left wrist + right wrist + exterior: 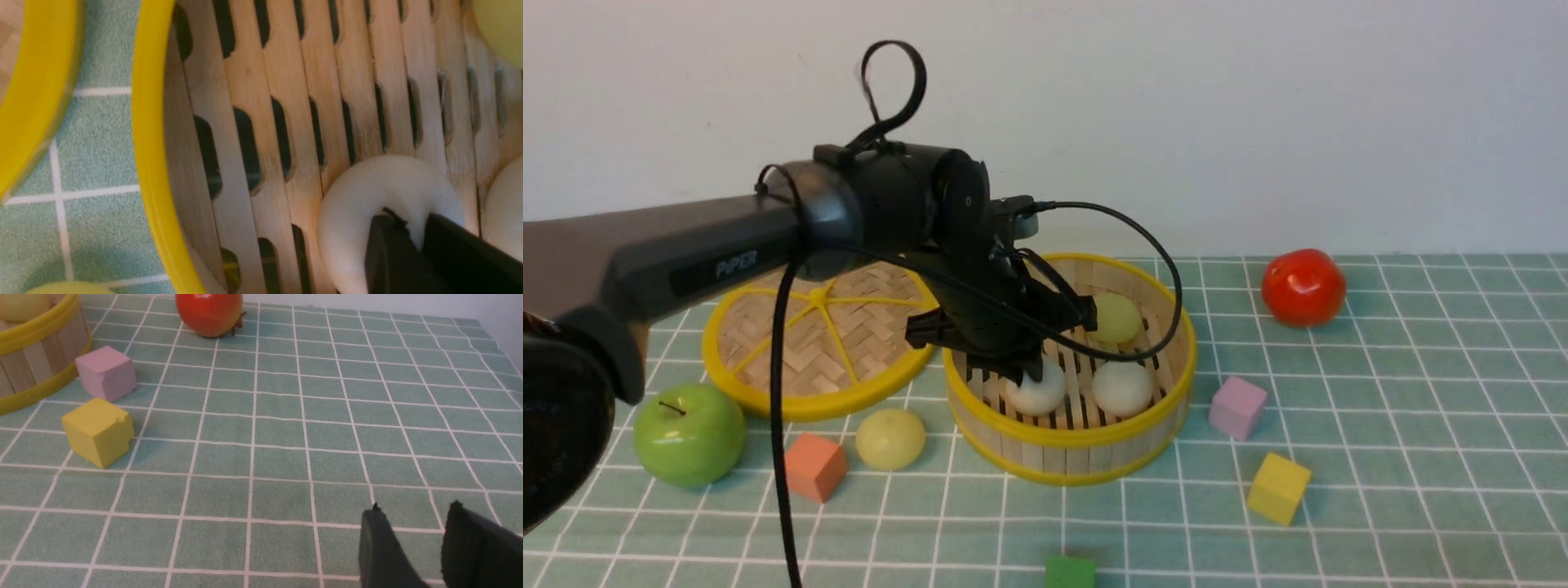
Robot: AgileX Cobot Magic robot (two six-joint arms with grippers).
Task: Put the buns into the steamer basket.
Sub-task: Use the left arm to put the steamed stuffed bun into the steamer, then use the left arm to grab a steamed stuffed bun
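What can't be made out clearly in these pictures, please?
- Front view: green cube cut off by the bottom edge.
- Front view: left gripper, tips hidden by its own body.
- Left wrist view: white bun partly covered by fingers; grip or release unclear.

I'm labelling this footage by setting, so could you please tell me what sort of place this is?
Probably a lab tabletop staged as a mock kitchen: a checked green cloth against a bare white wall, a bamboo basket of buns, plus loose coloured cubes and glossy fruit.
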